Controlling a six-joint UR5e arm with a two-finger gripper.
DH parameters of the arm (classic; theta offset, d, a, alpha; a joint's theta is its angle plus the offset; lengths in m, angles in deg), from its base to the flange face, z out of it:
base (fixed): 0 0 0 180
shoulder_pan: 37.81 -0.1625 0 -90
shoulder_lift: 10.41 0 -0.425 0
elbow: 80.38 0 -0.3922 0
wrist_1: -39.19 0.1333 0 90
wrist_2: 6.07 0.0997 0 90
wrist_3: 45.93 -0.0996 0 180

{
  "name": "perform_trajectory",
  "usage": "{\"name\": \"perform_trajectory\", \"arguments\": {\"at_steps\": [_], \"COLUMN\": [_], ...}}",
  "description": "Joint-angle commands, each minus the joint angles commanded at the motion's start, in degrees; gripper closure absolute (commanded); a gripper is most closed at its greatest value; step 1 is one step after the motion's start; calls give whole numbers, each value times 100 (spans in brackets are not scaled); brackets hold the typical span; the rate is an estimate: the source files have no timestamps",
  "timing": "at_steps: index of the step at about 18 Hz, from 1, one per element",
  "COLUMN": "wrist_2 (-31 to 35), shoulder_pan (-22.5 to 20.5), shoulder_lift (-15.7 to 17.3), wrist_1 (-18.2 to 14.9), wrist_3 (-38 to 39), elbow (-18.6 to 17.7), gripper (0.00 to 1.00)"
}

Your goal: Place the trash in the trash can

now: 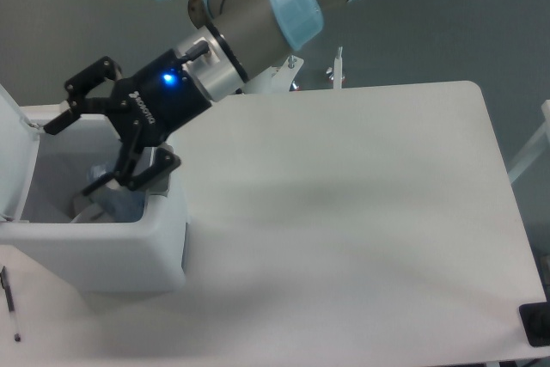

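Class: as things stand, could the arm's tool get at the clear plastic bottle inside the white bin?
Probably yes: the tool hangs open above the white boxy bin, lid raised, with the clear crinkled bottle just below.

White rectangular surface [361, 212] with rounded corners, matte, set over a grey floor [447, 23]. Pen [9, 301], dark with a pale lower half, lying at the surface's near left edge. Black object [536, 324], partly cropped, at the near right corner. White metal brackets [314, 73] beyond the far edge. White bar [528, 154] past the right edge.
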Motion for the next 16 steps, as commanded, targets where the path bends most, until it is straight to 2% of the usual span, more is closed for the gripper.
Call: {"name": "perform_trajectory", "arguments": {"at_steps": [6,9,16], "wrist_2": [0,0,157], "shoulder_pan": [-808,-1063,-1372], "shoulder_lift": [-79,-281,-641], "wrist_1": [0,-9,-53], "wrist_3": [-97,-88,-79], "elbow": [211,448,878], "gripper": [9,8,5]}}
